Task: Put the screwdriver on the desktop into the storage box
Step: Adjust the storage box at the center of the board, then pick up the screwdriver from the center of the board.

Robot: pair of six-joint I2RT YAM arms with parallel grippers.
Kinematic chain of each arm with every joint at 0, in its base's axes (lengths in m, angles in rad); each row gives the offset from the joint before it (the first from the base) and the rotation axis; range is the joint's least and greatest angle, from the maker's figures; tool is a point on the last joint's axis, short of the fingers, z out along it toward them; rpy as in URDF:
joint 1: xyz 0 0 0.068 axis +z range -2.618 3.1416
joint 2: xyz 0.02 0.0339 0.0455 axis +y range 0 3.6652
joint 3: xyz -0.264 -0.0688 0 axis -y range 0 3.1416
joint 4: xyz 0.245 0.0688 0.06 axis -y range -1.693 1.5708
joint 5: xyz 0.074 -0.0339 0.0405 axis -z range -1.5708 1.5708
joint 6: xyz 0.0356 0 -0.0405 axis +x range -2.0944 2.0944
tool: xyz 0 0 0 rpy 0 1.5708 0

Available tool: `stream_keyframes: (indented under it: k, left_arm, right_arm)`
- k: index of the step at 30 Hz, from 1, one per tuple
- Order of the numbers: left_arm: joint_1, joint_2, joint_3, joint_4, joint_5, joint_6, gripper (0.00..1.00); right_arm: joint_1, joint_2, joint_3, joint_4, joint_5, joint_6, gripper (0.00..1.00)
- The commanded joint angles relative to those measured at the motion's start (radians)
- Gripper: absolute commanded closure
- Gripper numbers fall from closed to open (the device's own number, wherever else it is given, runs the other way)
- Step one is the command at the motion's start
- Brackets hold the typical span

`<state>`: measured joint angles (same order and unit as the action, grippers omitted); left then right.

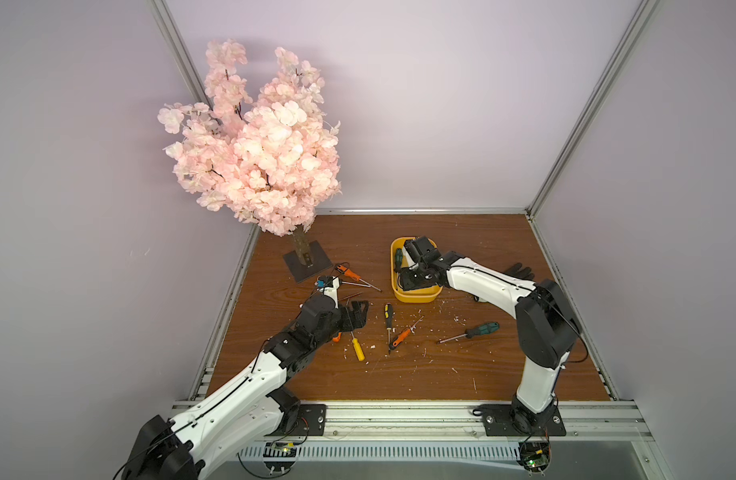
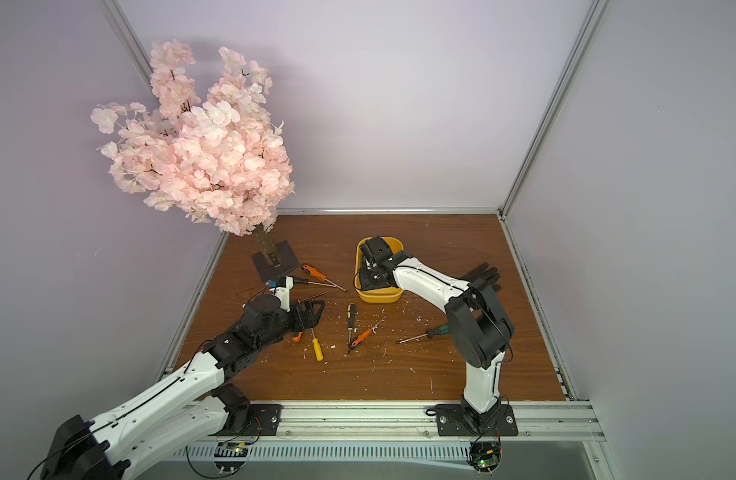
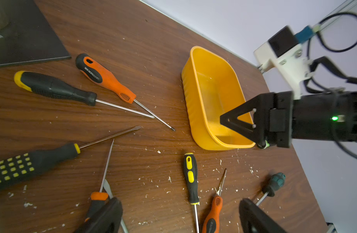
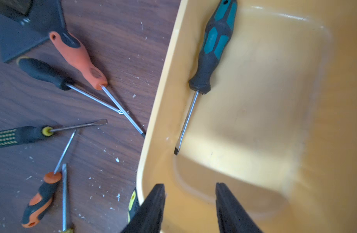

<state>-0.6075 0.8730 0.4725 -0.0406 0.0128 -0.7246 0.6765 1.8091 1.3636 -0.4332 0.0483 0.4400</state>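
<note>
Embossed lettering on the orange-handled screwdriver (image 3: 105,78) is showing, but it is too blurred to read. The teal-handled screwdriver (image 4: 212,46) is lying inside the storage box (image 4: 153,121), along one wall. The right gripper (image 4: 189,185) is hovering over the box, jaws parted and gripping nothing. The left gripper (image 1: 355,316) is standing wide and empty above the wood-grain desktop (image 1: 462,374), which is carrying white flecks. Pale lilac walls (image 1: 399,104) are enclosing it.

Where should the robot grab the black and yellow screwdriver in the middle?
Probably around the fat handle of the black and yellow screwdriver, coming straight down from above with the jaws across it. It lies flat, with bare desktop on both sides of the handle, while its thin shaft runs close to an orange screwdriver.
</note>
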Motion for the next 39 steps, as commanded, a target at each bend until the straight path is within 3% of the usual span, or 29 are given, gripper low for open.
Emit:
stream_keyframes:
  k: [1, 8, 18, 28, 39]
  left_arm:
    - [-0.009, 0.042, 0.058, 0.032, 0.069, 0.05, 0.07]
    - [-0.025, 0.201, 0.159, 0.055, 0.163, 0.108, 0.09]
    - [-0.136, 0.427, 0.31, 0.076, 0.202, 0.208, 0.09]
    - [-0.145, 0.492, 0.338, 0.093, 0.238, 0.232, 0.09]
    - [-0.149, 0.476, 0.315, 0.099, 0.22, 0.223, 0.08]
  right_arm:
    - [-0.02, -0.115, -0.044, 0.031, 0.039, 0.055, 0.52]
    - [-0.077, -0.345, -0.244, 0.045, 0.089, 0.159, 0.52]
    - [-0.154, -0.636, -0.54, -0.054, 0.181, 0.387, 0.49]
    - [-0.17, -0.776, -0.719, -0.117, 0.179, 0.555, 0.49]
    - [-0.206, -0.749, -0.834, -0.014, 0.148, 0.617, 0.51]
